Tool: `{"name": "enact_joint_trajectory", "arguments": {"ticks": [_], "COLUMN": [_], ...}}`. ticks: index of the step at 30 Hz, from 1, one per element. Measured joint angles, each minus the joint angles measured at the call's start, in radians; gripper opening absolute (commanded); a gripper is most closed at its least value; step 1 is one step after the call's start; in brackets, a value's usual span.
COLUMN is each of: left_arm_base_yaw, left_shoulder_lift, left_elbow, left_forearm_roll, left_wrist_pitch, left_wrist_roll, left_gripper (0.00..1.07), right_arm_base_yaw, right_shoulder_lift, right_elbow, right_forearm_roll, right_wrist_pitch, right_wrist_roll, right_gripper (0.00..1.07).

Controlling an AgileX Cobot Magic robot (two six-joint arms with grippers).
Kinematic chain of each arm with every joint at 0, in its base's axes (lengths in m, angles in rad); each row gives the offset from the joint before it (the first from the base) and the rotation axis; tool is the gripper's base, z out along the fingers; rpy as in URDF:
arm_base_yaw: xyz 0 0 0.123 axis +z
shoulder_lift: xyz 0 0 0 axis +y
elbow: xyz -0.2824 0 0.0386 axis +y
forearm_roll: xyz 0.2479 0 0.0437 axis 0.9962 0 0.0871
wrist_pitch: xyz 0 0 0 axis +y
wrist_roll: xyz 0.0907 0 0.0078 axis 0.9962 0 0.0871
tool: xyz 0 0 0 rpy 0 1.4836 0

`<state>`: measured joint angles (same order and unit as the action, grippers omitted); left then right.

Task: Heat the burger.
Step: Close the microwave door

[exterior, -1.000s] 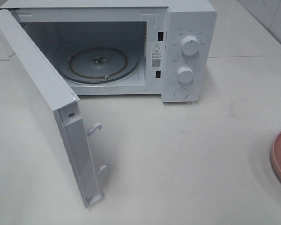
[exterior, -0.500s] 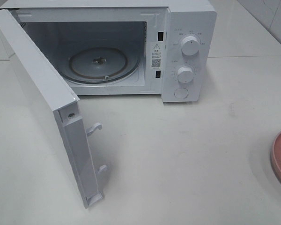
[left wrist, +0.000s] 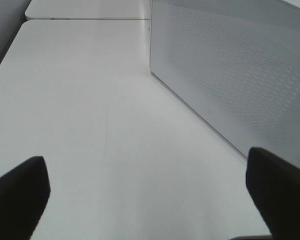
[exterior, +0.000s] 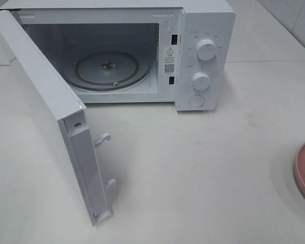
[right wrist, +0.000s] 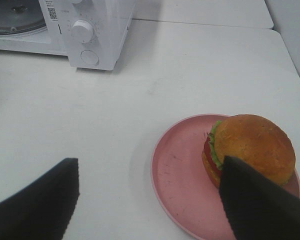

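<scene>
With the microwave [exterior: 142, 51] door [exterior: 51, 117] being left wide for loading, the burger [right wrist: 252, 150] is being lined up on its pink plate [right wrist: 182, 180] by the right gripper [right wrist: 150, 200], spread and empty, while the left gripper [left wrist: 150, 192], fully spread and empty, is being kept beside the door.

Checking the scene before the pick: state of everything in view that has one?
microwave door: swung wide open
turntable: bare, nothing on it
burger: on the plate, not gripped
plate: on the table, right of the microwave
left gripper: jaws open, empty, beside the door
right gripper: jaws open, empty, above the plate
</scene>
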<state>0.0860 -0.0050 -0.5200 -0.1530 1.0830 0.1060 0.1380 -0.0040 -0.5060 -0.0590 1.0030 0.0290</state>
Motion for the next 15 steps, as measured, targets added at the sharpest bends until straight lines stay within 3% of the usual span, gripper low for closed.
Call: {"name": "enact_joint_trajectory", "arguments": {"ticks": [15], "left_arm_base_yaw": [0.0], "left_shoulder_lift": [0.0], "left_elbow": [0.0], "left_forearm_roll": [0.0], "left_wrist_pitch": [0.0], "left_wrist_roll": [0.0], "left_gripper": [1.0], "right_arm_base_yaw": [0.0], "right_shoulder_lift": [0.0], "right_elbow": [0.0], "right_forearm_roll": [0.0], "right_wrist_pitch": [0.0], "right_wrist_roll": [0.0], "right_gripper": [0.75]}}
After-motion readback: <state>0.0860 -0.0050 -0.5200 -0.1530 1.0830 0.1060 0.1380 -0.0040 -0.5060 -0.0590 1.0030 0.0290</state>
